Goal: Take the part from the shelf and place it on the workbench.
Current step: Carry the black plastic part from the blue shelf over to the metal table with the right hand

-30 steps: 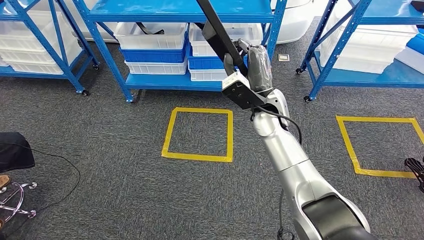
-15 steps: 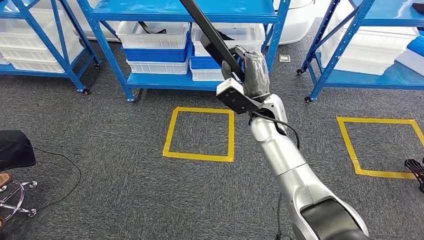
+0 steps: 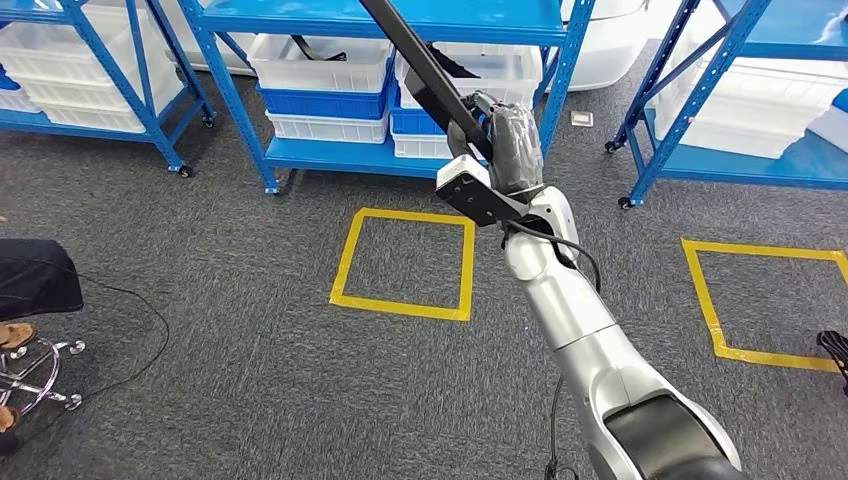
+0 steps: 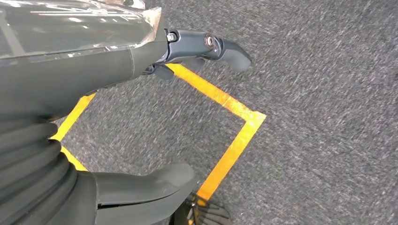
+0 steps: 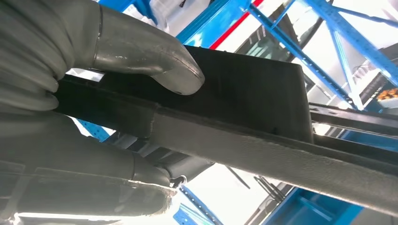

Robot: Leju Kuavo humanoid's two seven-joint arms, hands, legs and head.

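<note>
Still to do: carry the long black part (image 3: 425, 75) clear of the blue shelf (image 3: 400, 20) and over to a workbench. From the head view, right hand (image 3: 505, 140) clenched round the part's lower end, bar slanting up past the shelf's front edge, above white bins (image 3: 320, 62). Best kept tilted away from the uprights while turning; long overhang likely to snag. Yellow taped square (image 3: 402, 265) on the carpet below, a stool (image 3: 30, 370) and cable near.

From the left wrist view, left hand (image 4: 94, 108) hanging over the carpet, fingers (image 4: 220, 47) apart, grasping nothing.

From the right wrist view, thumb (image 5: 155, 61) pressed on the part's flat face, grip firm.
</note>
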